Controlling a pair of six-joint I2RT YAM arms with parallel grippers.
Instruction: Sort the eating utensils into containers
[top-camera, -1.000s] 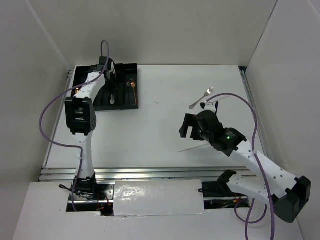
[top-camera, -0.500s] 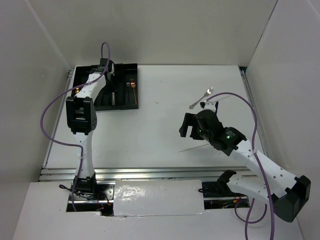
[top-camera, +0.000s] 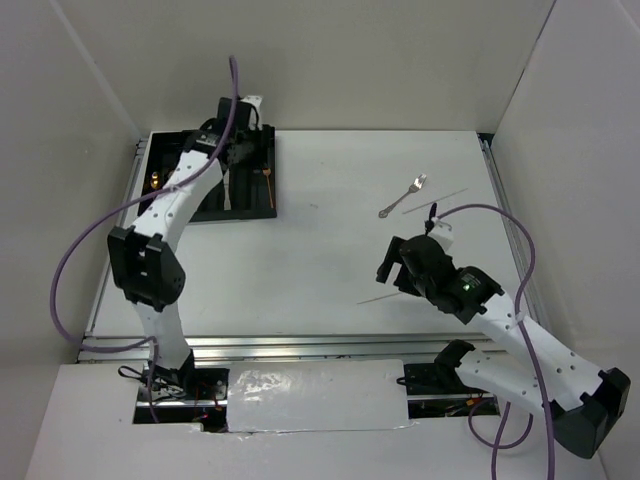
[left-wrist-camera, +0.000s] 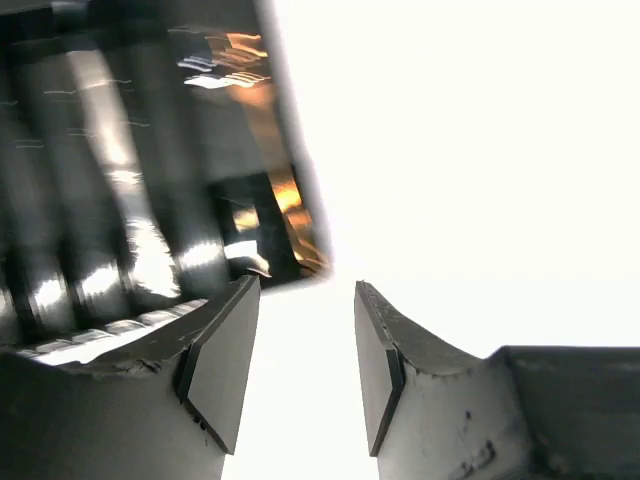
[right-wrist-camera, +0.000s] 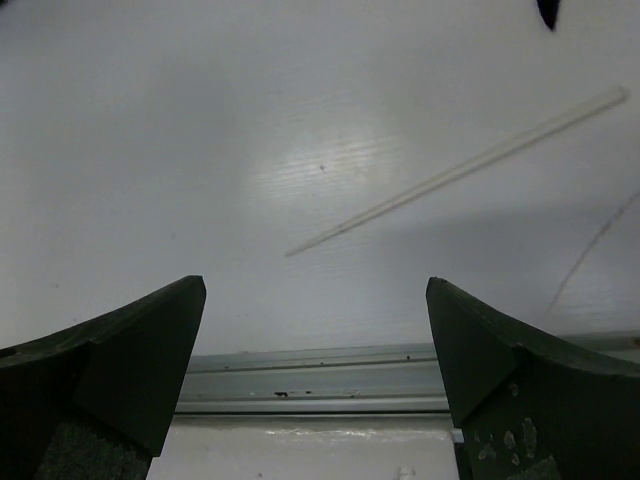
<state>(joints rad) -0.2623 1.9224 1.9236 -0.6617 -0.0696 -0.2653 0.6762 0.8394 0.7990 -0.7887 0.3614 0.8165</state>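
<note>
I am hovering my left gripper (top-camera: 243, 150) over the far end of the flat black rectangular cutlery tray (top-camera: 262, 207), which is lying at the far left corner of the white table (top-camera: 320, 260). Its fingers (left-wrist-camera: 222, 368) are standing apart with nothing between them, and the tray's edge is showing blurred just behind them in the wrist view. A slim copper-gold utensil (top-camera: 269, 181) is lying lengthwise in the tray's rightmost slot. A small silver fork (top-camera: 404, 196) is lying on the table at the far right, well apart from the tray. I am holding my right gripper (top-camera: 396, 269) above the table on the near side of the fork, its jaws spread wide and empty. A thin pale straight stick (right-wrist-camera: 460, 170) is lying on the table just beyond its fingertips
</note>
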